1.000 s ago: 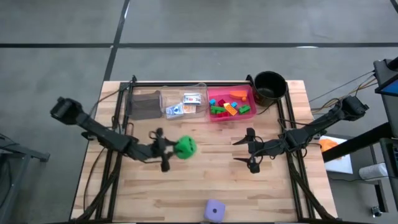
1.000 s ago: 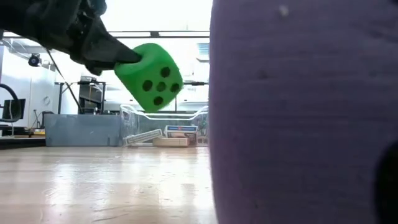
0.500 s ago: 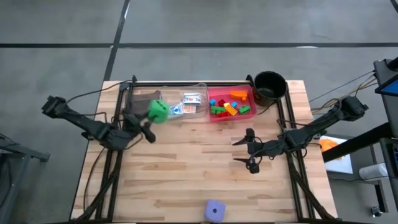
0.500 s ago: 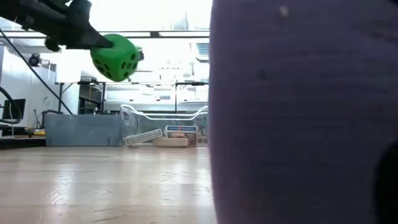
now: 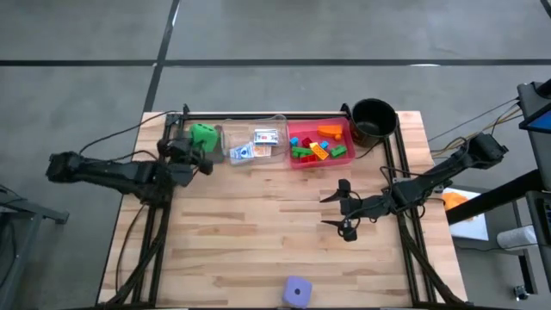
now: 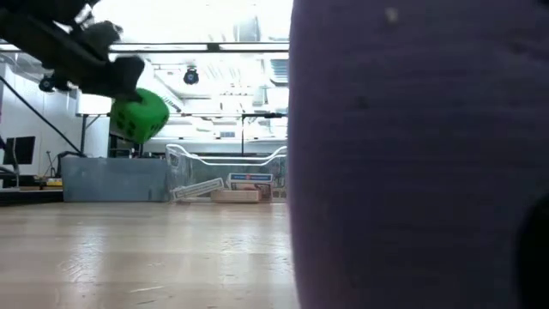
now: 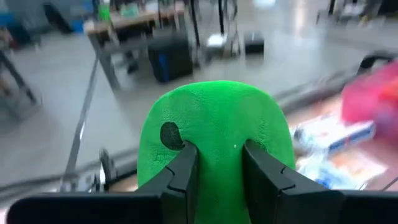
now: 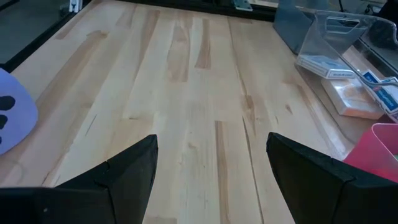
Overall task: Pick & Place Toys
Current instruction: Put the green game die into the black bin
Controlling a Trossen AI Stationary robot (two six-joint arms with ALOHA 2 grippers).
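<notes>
Green dice cube [image 5: 204, 135] hangs pinched in the left gripper [image 5: 196, 148] above the grey tray [image 6: 116, 178]. Squeezed that soft, it could spring sideways on release and miss. The right gripper [image 5: 343, 210] waits spread wide, mid-table, near nothing.

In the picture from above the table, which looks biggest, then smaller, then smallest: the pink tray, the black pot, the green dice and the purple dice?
1. pink tray
2. black pot
3. green dice, held in the left gripper, and purple dice: about the same, too close to rank; the green one is lifted nearer the camera.
</notes>
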